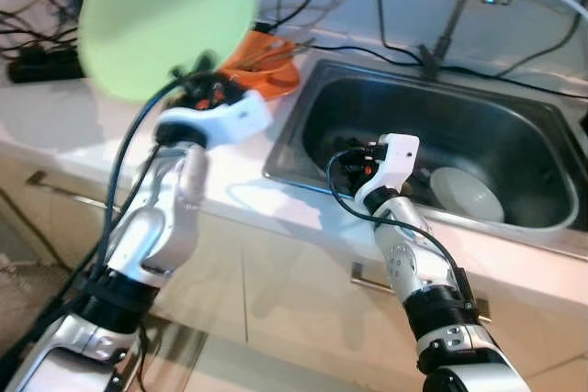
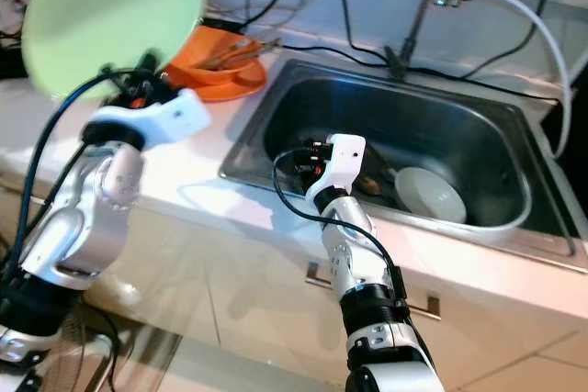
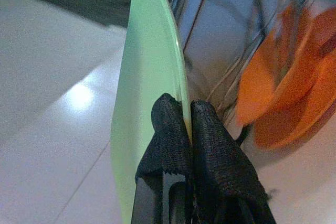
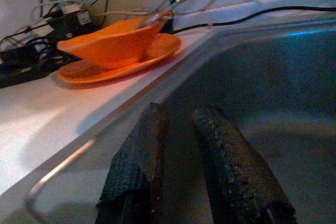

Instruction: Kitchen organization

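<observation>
Here, green plate pinched by its rim in left gripper, raised edge-on above the counter. Orange dishes just beyond it (nearer this arm). Right gripper empty, fingers slightly parted, over sink.

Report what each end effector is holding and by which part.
The left end effector pinches the green plate by its rim, holding it raised above the counter. The right end effector holds nothing, hanging over the sink.
</observation>
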Tool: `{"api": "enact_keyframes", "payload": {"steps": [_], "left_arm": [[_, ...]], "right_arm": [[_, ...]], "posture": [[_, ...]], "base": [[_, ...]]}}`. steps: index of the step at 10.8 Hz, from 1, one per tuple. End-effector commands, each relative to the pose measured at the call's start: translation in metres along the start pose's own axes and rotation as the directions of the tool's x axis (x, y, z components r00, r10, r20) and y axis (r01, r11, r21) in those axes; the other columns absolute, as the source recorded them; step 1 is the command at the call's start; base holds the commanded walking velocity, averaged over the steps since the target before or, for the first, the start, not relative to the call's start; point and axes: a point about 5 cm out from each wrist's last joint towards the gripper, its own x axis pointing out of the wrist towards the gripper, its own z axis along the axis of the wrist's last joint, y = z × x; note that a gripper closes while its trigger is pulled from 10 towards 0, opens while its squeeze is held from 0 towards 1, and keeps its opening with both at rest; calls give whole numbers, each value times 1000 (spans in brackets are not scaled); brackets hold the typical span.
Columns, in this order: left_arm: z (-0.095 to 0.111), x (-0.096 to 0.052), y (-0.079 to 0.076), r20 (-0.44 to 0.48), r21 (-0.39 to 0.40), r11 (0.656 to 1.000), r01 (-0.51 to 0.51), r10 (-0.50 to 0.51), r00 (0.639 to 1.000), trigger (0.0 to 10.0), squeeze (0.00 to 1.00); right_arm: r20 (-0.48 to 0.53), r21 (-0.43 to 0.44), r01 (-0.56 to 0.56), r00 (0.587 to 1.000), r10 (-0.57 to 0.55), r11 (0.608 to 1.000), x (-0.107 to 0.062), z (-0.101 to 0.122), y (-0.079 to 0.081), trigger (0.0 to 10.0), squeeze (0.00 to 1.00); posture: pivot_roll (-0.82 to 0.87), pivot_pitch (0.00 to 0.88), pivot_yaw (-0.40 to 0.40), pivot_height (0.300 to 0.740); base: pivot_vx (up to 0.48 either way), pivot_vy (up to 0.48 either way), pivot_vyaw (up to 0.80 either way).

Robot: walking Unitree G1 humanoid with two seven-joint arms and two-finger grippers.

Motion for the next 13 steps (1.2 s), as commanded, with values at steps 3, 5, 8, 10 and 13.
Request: {"api": "enact_keyframes", "payload": {"steps": [3, 5, 8, 10, 13], "left_arm": [[29, -3, -30, 166, -11, 991, 133, -129, 978, 10000, 0], [33, -3, -38, 183, -11, 986, 165, -160, 970, 10000, 0], [37, 2, -45, 209, -2, 983, 184, -179, 961, 10000, 0], [42, 1, -50, 235, 5, 980, 200, -196, 952, 10000, 0], [46, 0, -53, 267, 8, 976, 216, -210, 941, 10000, 0]], "right_arm": [[37, 13, -4, 999, 3, 1000, 6, 17, -4, 10000, 1000], [91, 38, 4, 996, -8, 999, 9, 34, -8, 10000, 1000], [187, 205, -56, 982, 17, 977, 16, 70, -5, 10000, 0], [197, 321, -138, 977, 76, 937, 17, 74, 8, 10000, 0], [159, 378, -221, 972, 172, 899, 16, 68, 24, 10000, 0]], "posture": [[230, 0, -49, 740], [225, 0, -45, 740], [220, 0, -43, 740], [218, 0, -44, 740], [221, 0, -44, 740]], "base": [[0, 0, 0], [0, 0, 0], [0, 0, 0], [0, 0, 0], [0, 0, 0]]}}
